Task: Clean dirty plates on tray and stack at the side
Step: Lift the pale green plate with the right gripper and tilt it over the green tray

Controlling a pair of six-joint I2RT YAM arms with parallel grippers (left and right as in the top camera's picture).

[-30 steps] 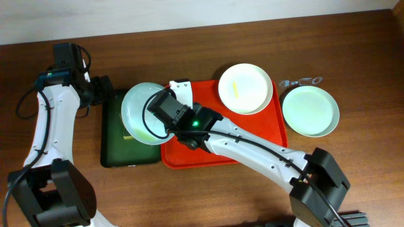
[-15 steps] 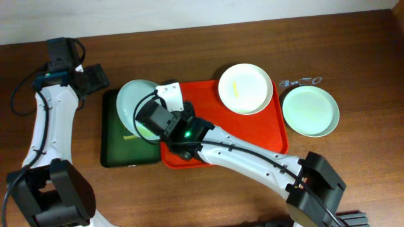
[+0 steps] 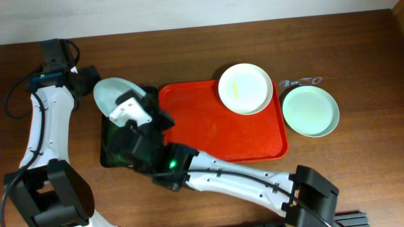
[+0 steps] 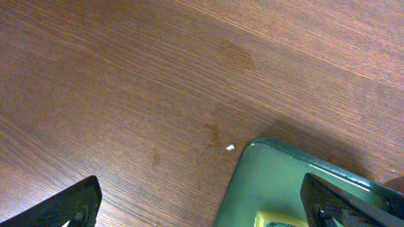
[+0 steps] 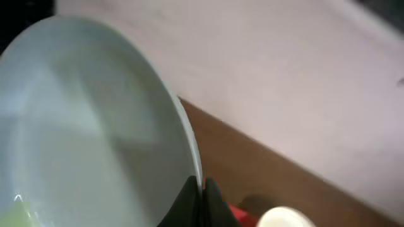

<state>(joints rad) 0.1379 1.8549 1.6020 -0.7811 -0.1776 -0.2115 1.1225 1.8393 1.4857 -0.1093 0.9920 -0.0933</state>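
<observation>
My right gripper (image 3: 124,104) is shut on the rim of a pale mint-blue plate (image 3: 111,93). It holds the plate tilted above the far end of the dark green tray (image 3: 111,146). In the right wrist view the jaws (image 5: 201,197) pinch the plate's edge (image 5: 82,139). A white-cream plate (image 3: 245,88) with a yellow smear sits at the far right corner of the orange-red tray (image 3: 214,129). A second mint-blue plate (image 3: 310,111) lies on the table to the right of that tray. My left gripper (image 3: 88,77) is open and empty, just left of the held plate.
The left wrist view shows the green tray's corner (image 4: 271,183) with a yellow sponge (image 4: 281,221) in it, bare wood around, and a small white crumb (image 4: 230,147). A small metallic object (image 3: 302,81) lies behind the right plate. My right arm crosses the table's front.
My right gripper has carried the mint-blue plate left, off the orange-red tray's edge and over the green tray, and tilted it more upright. My left gripper shifted slightly left and back.
</observation>
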